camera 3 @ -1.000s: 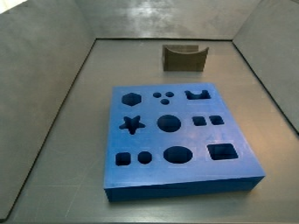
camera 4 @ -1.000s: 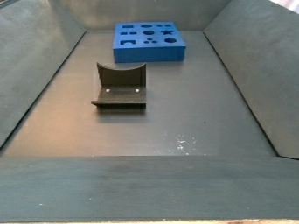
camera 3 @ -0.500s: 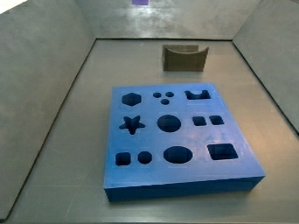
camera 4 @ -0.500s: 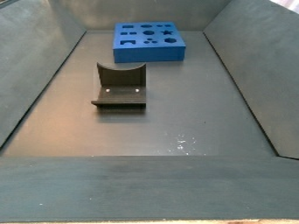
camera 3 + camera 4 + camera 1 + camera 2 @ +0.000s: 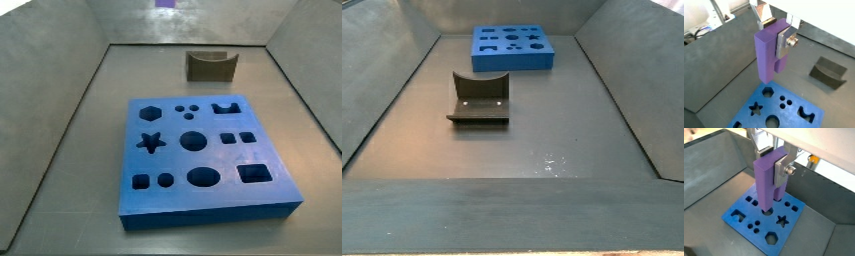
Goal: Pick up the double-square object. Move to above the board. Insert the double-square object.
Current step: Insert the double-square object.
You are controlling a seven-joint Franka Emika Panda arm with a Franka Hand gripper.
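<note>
In both wrist views we see the gripper (image 5: 777,37) high above the floor of the grey bin, and its fingers (image 5: 787,42) are closed on the purple block (image 5: 767,55), which hangs upright between them with its long body pointing down. In a wrist view the silver finger plate (image 5: 783,169) presses flat against one side of the purple block (image 5: 769,178), near its upper part, and the lower end of the block is free in the air. Under it lies the blue board (image 5: 744,213) with its many holes, such as a star, a hexagon, circles and squares; the block is well above the board and does not touch it. In a wrist view the blue board (image 5: 751,117) is only partly visible, and the dark fixture (image 5: 829,72) stands on the floor apart from it. In a side view only a small purple piece of the block (image 5: 166,3) shows at the upper edge, far above the blue board (image 5: 201,205), which lies flat in the middle of the floor, and the fixture (image 5: 210,66) stands behind it near the back wall. In a side view the fixture (image 5: 478,100) is nearer and the blue board (image 5: 512,61) lies behind it; the gripper is not visible there.
</note>
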